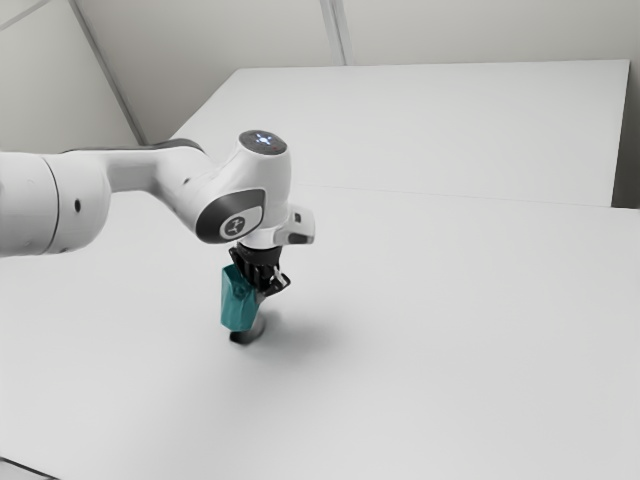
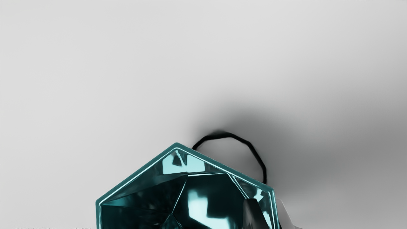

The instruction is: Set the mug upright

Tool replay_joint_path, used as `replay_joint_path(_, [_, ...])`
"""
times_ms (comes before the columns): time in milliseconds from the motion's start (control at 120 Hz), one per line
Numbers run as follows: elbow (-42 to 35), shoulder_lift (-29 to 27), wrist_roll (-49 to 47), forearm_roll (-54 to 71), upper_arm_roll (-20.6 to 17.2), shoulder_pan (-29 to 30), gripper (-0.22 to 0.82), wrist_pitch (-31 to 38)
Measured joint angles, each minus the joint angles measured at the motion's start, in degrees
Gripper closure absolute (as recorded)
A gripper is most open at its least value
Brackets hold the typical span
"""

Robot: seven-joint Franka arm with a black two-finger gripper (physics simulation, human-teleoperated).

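Mug: The faceted teal mug stood close to upright beneath the robot's hand, its mouth turned up toward the wrist camera; whether its base touched the table could not be told.
Location: The mug was over the white table, toward the exterior view's left, between the thin seam running across the pale surface and the dark-lined edge at the exterior view's near left corner.
Gripper: The black gripper pointed down at the mug's rim, clamped on one side of its wall.
Fingers: In the wrist view, one dark finger reached inside the mug, while a paler fingertip lay against the outside, the teal wall pinched between the two.
Interior: Bright reflections broke across the dark, angular inner faces, framed by the mug's cornered rim.
Black band: A thin, curved black band arched out from behind the rim, over the table; how it joined the mug was hidden.
Arm: The white arm came in from the exterior view's left, bent at its joints and dropped to the hand above the mug.
Shadow: A soft grey shadow spread over the table beside the mug, toward the exterior view's right.
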Motion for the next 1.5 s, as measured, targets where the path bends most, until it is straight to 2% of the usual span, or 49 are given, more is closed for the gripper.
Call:
replay_joint_path(550, [0.67, 1.49, -13.91, 0.02, -0.09, -0.34, 0.79, 5.77])
replay_joint_path(575, [0.77, 1.51, -14.43, -0.01, -0.12, -0.46, 0.77, 5.78])
replay_joint_path(667, [0.97, 1.53, -16.11, -0.28, -0.24, -0.73, 0.57, 5.61])
replay_joint_path(742, [1.00, 1.53, -17.35, -0.41, -0.27, -0.74, 0.45, 5.52])
replay_joint_path(950, [2.93, 1.27, -20.10, -0.63, -0.31, -0.77, 0.24, 4.93])
replay_joint_path(1233, [7.39, -1.46, -21.78, -6.87, 0.46, -0.78, 0.09, 3.58])
replay_joint_path(1367, [15.53, -2.31, -19.22, -11.68, 0.95, -0.20, 0.05, -0.84])
replay_joint_path(1500, [18.22, -4.63, -14.15, -16.55, 3.14, -0.07, 0.03, -5.00])
